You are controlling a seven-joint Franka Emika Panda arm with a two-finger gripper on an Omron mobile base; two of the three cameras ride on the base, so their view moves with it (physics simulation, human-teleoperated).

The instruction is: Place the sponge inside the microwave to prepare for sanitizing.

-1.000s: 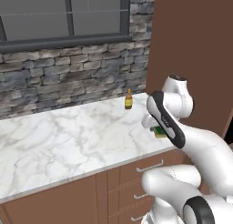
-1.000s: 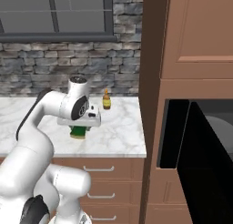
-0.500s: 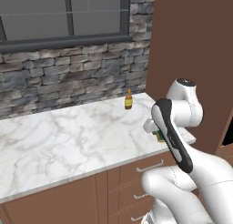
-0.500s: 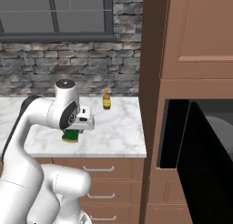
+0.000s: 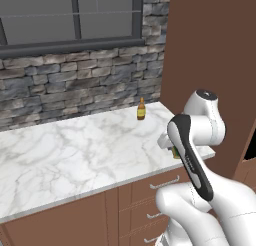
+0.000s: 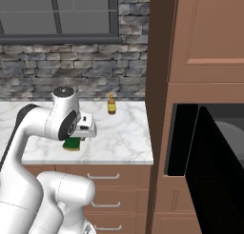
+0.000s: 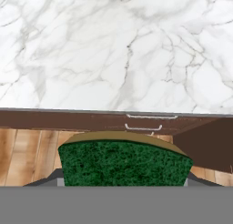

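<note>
The sponge (image 7: 124,163), green on top with a yellow underside, is held between the jaws of my gripper (image 7: 123,181), which is shut on it. In the right base view the gripper (image 6: 74,141) holds the sponge (image 6: 72,144) high in the air, out in front of the marble counter's front edge. From the left base side only a sliver of the sponge (image 5: 176,153) shows behind the forearm. The microwave (image 6: 209,180) sits in the tall cabinet to the right, with its dark glass door swung open toward me.
A small amber bottle (image 6: 111,104) stands at the back of the counter by the stone wall, also visible as the bottle (image 5: 141,109). The tall brown cabinet side (image 6: 159,76) rises between the counter and the microwave. Drawers with handles (image 7: 143,127) lie below the counter edge.
The arm has swung the held sponge away from the cabinet. The grip has stayed the same.
</note>
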